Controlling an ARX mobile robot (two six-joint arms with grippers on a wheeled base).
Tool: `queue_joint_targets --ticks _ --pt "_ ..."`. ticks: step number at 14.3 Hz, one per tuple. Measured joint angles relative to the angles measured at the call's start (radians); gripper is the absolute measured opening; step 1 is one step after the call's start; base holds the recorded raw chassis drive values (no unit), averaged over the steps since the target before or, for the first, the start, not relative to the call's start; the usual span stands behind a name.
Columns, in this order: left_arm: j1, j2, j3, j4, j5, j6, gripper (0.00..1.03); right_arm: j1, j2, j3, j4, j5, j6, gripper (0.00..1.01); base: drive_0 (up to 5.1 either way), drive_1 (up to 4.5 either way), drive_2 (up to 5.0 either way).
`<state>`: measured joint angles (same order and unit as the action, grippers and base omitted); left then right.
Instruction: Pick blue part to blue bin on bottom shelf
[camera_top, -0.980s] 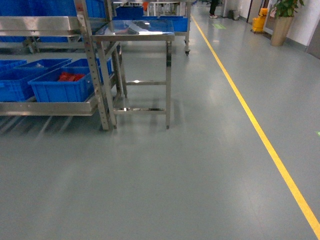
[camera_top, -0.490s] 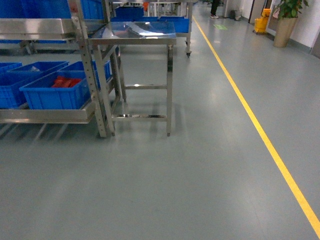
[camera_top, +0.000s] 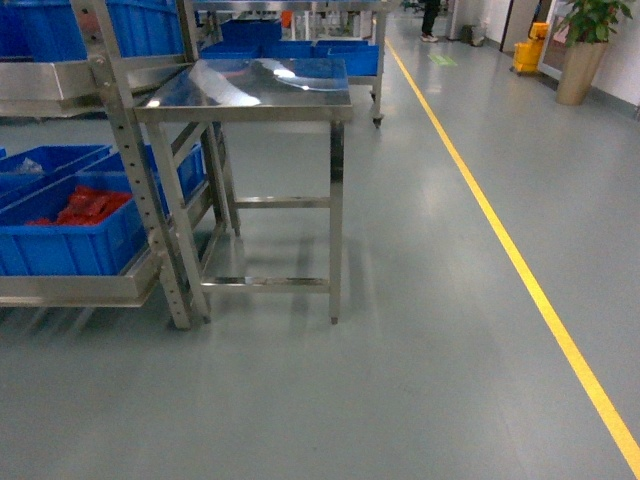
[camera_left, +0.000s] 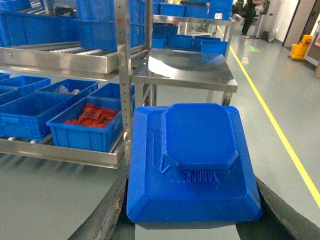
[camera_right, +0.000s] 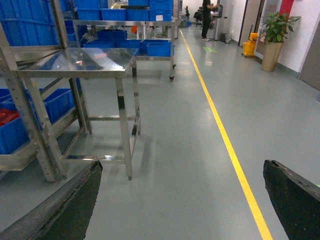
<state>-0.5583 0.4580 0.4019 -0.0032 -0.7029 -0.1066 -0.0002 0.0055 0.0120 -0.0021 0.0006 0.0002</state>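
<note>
The blue part, a square moulded piece with a raised octagonal top, fills the left wrist view. My left gripper is shut on it, a dark finger pressed against each side. Beyond it, blue bins stand on the rack's bottom shelf: one holding red pieces, an empty-looking one to its left. In the head view the bin with red pieces sits low at the left; neither gripper shows there. My right gripper hangs open over bare floor, nothing between its fingers.
A steel table stands against the rack's right end, its legs on the grey floor. A yellow floor line runs along the right. A potted plant and a yellow mop bucket stand far back right. More blue bins fill the upper shelves.
The head view has closed in on the rack and steel table: both look larger and lower in the frame, and the bins have slid toward the left edge.
</note>
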Motion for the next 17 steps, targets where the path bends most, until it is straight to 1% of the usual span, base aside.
queue_joint_targets --ticks 17 --pt "-0.001 0.0 0.0 0.0 0.0 0.0 0.43 0.0 0.0 0.0 -0.003 0.0 0.0 0.98 0.0 4.33 -4.3"
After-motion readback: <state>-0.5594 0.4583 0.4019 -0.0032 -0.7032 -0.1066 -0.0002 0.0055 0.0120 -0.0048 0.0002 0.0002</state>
